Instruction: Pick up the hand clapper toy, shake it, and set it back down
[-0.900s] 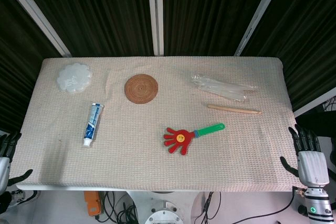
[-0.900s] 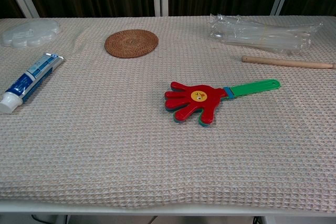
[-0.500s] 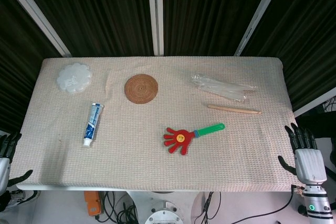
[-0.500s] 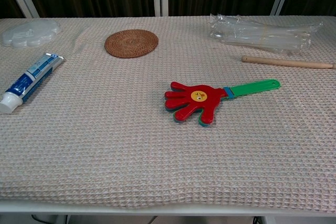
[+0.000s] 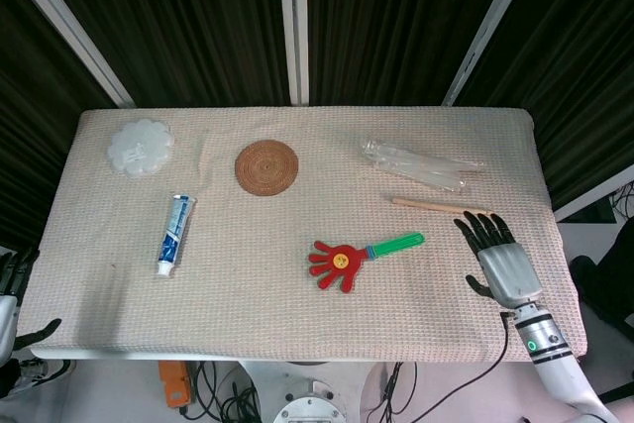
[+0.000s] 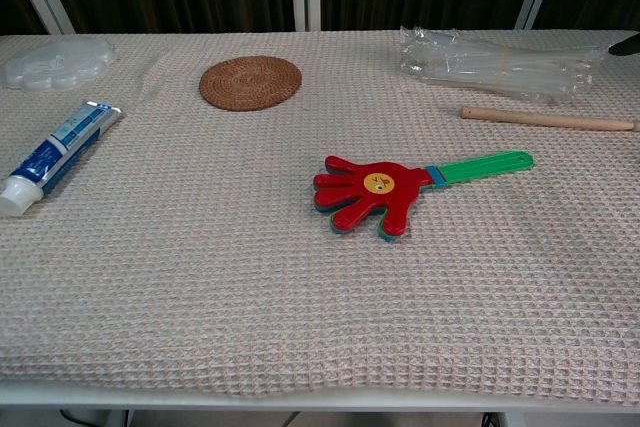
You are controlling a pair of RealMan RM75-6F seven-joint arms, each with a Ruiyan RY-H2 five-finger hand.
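The hand clapper toy (image 5: 359, 255) lies flat on the table cloth, its red hand-shaped paddle at the left and its green handle (image 5: 399, 243) pointing right; the chest view shows it mid-table (image 6: 400, 187). My right hand (image 5: 500, 260) hovers over the table's right side, fingers spread and empty, a short way right of the green handle's tip. A dark fingertip (image 6: 625, 43) shows at the chest view's right edge. My left hand (image 5: 8, 289) stays off the table's front left corner, fingers apart, holding nothing.
A wooden stick (image 5: 442, 207) and a clear plastic packet (image 5: 421, 164) lie behind the right hand. A round woven coaster (image 5: 266, 167), a toothpaste tube (image 5: 175, 234) and a white flower-shaped lid (image 5: 141, 146) occupy the left and centre of the cloth-covered table (image 5: 248, 314).
My right hand has moved from beside the table's right front corner up and left over the cloth, closer to the clapper's handle. The toy and the left hand have not moved.
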